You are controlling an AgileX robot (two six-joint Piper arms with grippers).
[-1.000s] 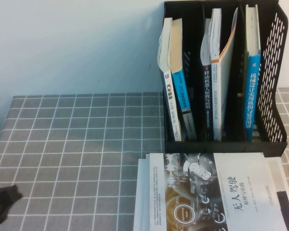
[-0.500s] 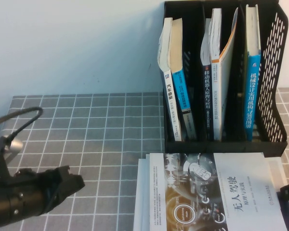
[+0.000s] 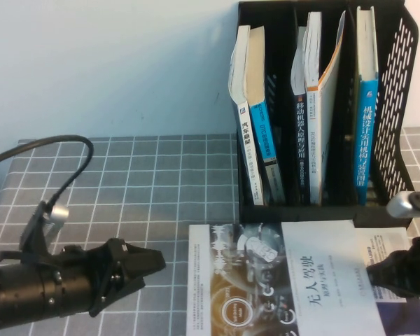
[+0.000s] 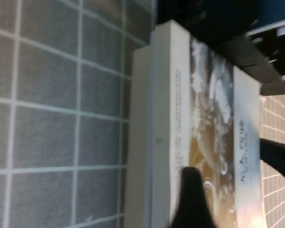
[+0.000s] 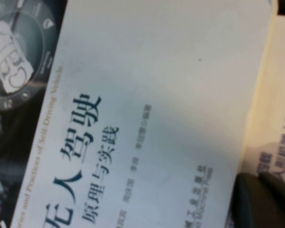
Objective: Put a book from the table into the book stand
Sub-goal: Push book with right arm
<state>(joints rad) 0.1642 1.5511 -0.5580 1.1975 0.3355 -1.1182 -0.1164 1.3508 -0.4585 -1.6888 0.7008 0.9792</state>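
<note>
Approach step, book not yet gripped. Book (image 3: 294, 283) flat on counter (image 3: 126, 182), lower centre, before book stand (image 3: 395, 105). Left gripper (image 3: 150, 264) lower left, fingers parted. Right gripper (image 3: 378, 274) lower right at book edge, fingers unclear. Next: closing on both edges, lifting upright.

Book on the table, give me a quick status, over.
Left end effector open, low beside the book. Right end effector at the book's right edge, grip unclear. Book flat on the stack, in front of the book stand.

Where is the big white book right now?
In the high view, the book lies flat on the table, just in front of the book stand, between the left gripper and right gripper.
</note>
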